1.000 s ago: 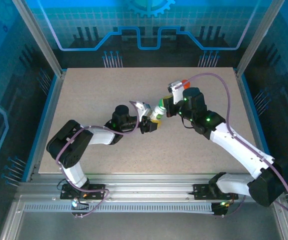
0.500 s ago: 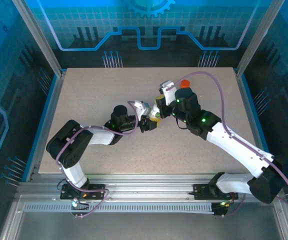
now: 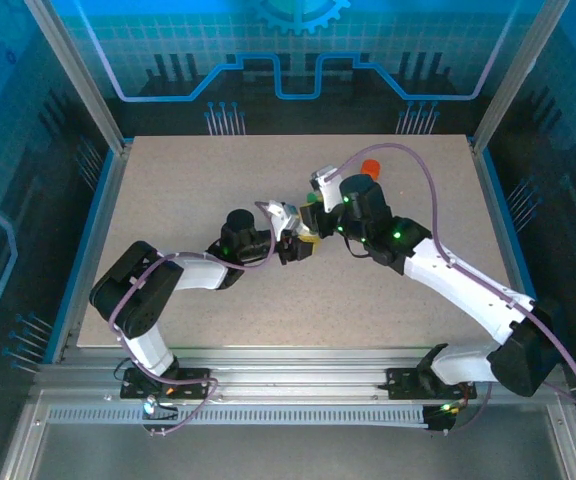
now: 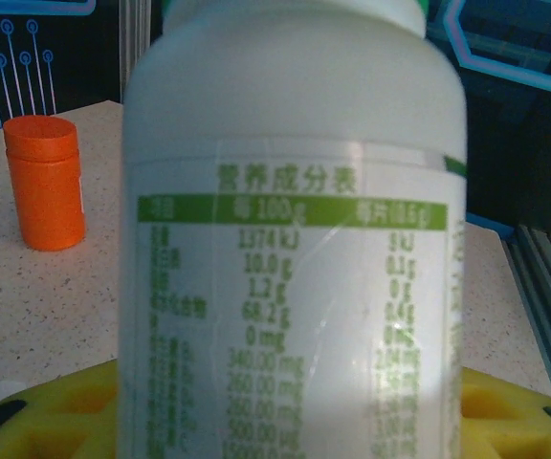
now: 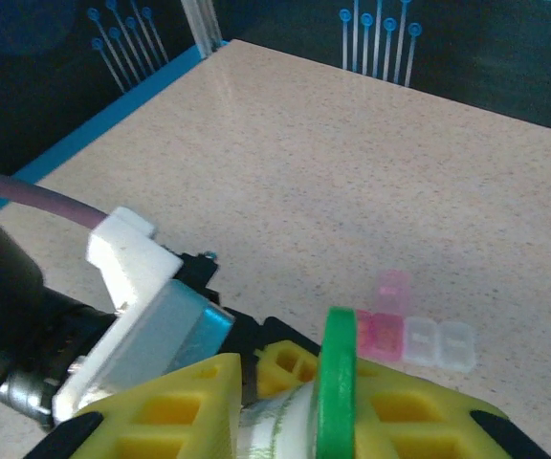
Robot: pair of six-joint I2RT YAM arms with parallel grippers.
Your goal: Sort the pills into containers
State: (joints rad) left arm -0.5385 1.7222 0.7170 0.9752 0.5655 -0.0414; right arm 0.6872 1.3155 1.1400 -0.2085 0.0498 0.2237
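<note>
my right arm is swinging left across the table (image 3: 188, 200), so the orange bottle (image 4: 44, 182) it was partly covering a second ago is now showing a little more near the far edge, upright with its lid on. my right claw (image 3: 316, 208) is crowding close to my left claw (image 3: 300, 240) in the middle of the table. my left claw is clamping the white bottle (image 4: 295, 239) by its body, with a yellow finger showing on each side of the label. the green cap (image 5: 338, 382) is sitting edge-on among yellow fingers in the right wrist view and seems to be on the bottle. whether my right claw is gripping that cap or standing apart from it, i cannot tell. a little pink and clear case (image 5: 390, 325) is lying on the table beyond, well apart. i am judging that i am working at the cap while my left holds the bottle steady. no pill is showing anywhere, so the sorting looks barely begun.
</note>
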